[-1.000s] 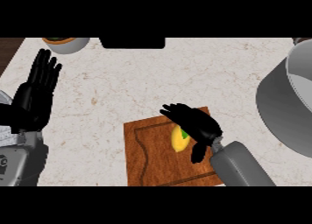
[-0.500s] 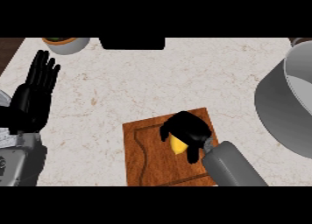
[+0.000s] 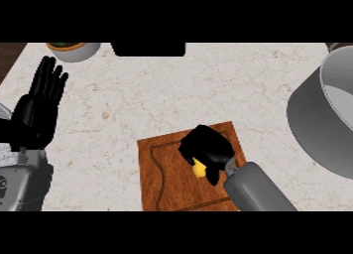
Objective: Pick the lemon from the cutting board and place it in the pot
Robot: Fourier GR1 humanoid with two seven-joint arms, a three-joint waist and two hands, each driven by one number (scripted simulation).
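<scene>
The black right hand (image 3: 206,146) curls over the small yellow lemon (image 3: 201,169), gripping it near the middle of the grooved brown wooden cutting board (image 3: 165,173); its long axis is hidden. The smooth grey metal pot (image 3: 333,124) stands at the speckled worktop's right edge. The left hand (image 3: 34,106) rests open near the left edge.

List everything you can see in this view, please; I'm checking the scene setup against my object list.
lemon: one, yellow, on the cutting board, mostly hidden under the right hand
cutting board: one, reddish-brown wood, lower centre of the counter
pot: one, grey, large, at the right edge
potted plant: one, pale pot with an orange rim, top left, partly cut off
counter: one, pale marbled stone
dark object: one, black, top centre, cannot tell what it is
left hand: black, open, fingers up, resting at the left edge
right hand: black, curled round the lemon
</scene>
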